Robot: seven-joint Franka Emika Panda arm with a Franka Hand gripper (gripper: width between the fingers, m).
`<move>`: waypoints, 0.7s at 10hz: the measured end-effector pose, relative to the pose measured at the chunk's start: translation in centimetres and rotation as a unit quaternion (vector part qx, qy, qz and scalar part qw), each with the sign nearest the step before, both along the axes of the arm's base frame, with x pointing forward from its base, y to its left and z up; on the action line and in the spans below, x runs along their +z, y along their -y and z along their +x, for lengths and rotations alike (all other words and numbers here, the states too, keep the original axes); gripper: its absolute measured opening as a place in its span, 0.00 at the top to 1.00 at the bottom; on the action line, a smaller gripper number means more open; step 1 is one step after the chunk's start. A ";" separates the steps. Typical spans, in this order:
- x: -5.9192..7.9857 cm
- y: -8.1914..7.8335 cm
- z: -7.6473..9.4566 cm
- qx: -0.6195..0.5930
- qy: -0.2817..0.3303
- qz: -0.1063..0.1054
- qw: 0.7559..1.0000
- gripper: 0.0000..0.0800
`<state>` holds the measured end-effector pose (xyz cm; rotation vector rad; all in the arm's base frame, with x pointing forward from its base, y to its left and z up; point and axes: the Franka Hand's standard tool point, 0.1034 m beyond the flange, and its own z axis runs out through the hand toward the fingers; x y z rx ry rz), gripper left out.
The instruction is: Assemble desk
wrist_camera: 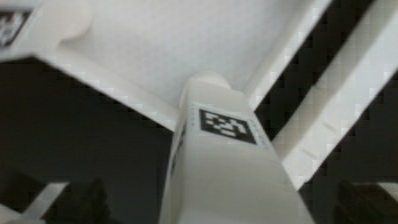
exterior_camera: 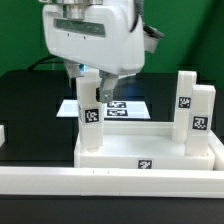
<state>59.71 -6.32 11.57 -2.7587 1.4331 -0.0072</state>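
Observation:
The white tabletop (exterior_camera: pixel 150 157) lies tray-side up at the front. One tagged white leg (exterior_camera: pixel 90 115) stands upright in its corner socket on the exterior view's left. Two more legs (exterior_camera: pixel 199 112) stand at the corners on the exterior view's right. My gripper (exterior_camera: pixel 87 72) is straight above the left leg, its fingers astride the leg's top. In the wrist view that leg (wrist_camera: pixel 228 150) runs up the middle with its tag facing me. The fingers (wrist_camera: pixel 50 203) show as dark shapes on either side, with dark gaps between them and the leg. The jaws stand open.
The marker board (exterior_camera: pixel 118 107) lies flat on the black table behind the tabletop. A long white border bar (exterior_camera: pixel 110 182) runs along the front edge. In the wrist view the tabletop's raised rim (wrist_camera: pixel 320 80) runs diagonally beside the leg.

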 end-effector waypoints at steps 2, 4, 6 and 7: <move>0.1 -0.1 0.2 0.110 0.007 -0.004 0.994 0.19; 0.1 -0.2 0.4 0.214 0.013 -0.013 0.977 0.19; 0.2 -0.1 0.4 0.307 0.014 -0.017 0.952 0.19; 0.2 0.0 0.4 0.360 0.013 -0.020 0.933 0.19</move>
